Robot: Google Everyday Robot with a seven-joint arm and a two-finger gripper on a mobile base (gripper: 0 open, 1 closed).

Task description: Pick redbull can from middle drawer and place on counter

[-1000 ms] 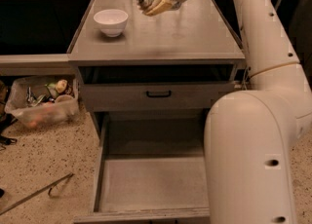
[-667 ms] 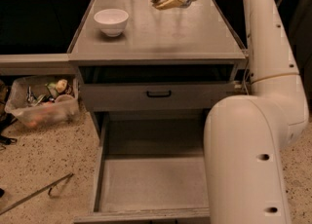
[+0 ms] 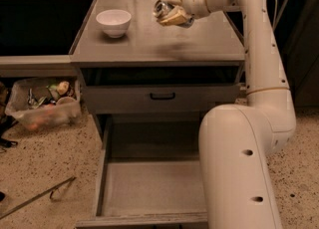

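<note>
My gripper [image 3: 171, 12] hangs above the middle of the counter [image 3: 149, 44], to the right of the white bowl. It is shut on the redbull can [image 3: 161, 8], a shiny silver can held tilted on its side, with its round end facing left. The can is in the air, clear of the counter top. The middle drawer [image 3: 149, 185] is pulled wide open at the bottom of the view, and its flat grey floor is bare. My white arm covers the drawer's right side.
A white bowl [image 3: 114, 22] stands at the counter's back left. The drawer with the black handle [image 3: 162, 95] is shut just under the counter. A clear bin of clutter [image 3: 45, 106] and a thin metal rod [image 3: 37, 198] lie on the speckled floor at left.
The gripper with the can has moved right over the counter and then come down a little toward the top.
</note>
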